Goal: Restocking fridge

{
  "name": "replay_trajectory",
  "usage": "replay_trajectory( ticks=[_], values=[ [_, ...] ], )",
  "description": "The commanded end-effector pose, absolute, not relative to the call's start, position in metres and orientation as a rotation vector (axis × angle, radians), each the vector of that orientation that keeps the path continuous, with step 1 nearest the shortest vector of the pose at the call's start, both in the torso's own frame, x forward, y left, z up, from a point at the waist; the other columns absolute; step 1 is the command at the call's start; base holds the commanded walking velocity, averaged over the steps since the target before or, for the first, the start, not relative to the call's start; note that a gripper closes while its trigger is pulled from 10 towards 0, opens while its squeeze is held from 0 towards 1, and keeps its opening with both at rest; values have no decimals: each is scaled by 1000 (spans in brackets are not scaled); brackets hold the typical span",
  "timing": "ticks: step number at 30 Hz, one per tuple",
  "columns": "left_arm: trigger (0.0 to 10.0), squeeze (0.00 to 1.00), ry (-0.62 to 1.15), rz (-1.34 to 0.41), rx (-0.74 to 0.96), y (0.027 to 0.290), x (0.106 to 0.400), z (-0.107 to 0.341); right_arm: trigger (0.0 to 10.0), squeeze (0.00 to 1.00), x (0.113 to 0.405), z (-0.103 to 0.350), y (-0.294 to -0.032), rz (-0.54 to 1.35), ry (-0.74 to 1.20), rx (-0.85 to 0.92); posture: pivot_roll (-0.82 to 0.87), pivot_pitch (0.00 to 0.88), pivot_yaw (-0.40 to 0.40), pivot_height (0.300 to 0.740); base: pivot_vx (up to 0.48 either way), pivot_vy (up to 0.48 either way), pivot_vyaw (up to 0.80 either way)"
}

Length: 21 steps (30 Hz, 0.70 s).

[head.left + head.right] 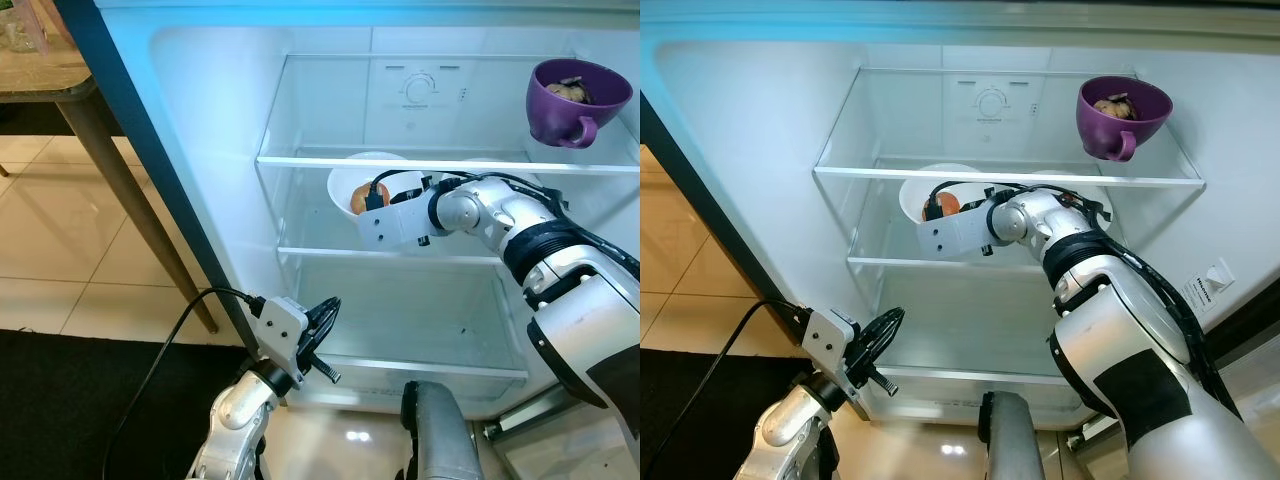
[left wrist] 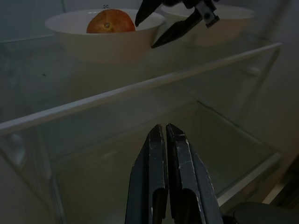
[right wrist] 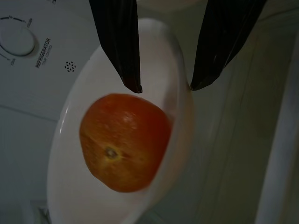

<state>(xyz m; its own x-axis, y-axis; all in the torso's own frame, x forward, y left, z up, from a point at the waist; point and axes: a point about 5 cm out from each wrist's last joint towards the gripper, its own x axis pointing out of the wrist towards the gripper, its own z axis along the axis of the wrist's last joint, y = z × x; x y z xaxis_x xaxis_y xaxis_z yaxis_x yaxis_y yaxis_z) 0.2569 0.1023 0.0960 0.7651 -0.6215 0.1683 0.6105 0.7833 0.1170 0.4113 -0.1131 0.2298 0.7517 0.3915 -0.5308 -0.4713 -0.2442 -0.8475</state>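
On the fridge's middle glass shelf stands a white bowl holding one orange-red fruit. My right gripper reaches in over this bowl, open, its two fingertips just above the rim beside the fruit and not touching it. A second white bowl stands to the right of that bowl. A purple cup with something brownish inside sits on the top shelf at the right. My left gripper is shut on nothing, held low before the fridge's bottom compartment.
A wooden table with a slanted leg stands left of the fridge's blue-edged side. A dark rug lies on the tiled floor at lower left. The thermostat dial is on the back wall.
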Motion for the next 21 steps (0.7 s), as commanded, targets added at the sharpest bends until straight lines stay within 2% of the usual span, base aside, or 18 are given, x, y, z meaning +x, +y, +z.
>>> replay_trajectory(
  ticks=[1,13,21],
  values=[
    [10000,0,-174,-681,61,104,257,92,10000,0,412,245,-111,804,18,-1608,-48,164,26,443,0,0,0],
    [10000,0,-179,-684,59,100,265,92,10000,0,402,246,-132,1027,136,-1520,-64,133,31,443,0,0,0],
    [10000,0,-189,-690,62,99,270,93,10000,0,394,268,-141,1090,14,-1359,-61,114,36,443,0,0,0]
  ],
)
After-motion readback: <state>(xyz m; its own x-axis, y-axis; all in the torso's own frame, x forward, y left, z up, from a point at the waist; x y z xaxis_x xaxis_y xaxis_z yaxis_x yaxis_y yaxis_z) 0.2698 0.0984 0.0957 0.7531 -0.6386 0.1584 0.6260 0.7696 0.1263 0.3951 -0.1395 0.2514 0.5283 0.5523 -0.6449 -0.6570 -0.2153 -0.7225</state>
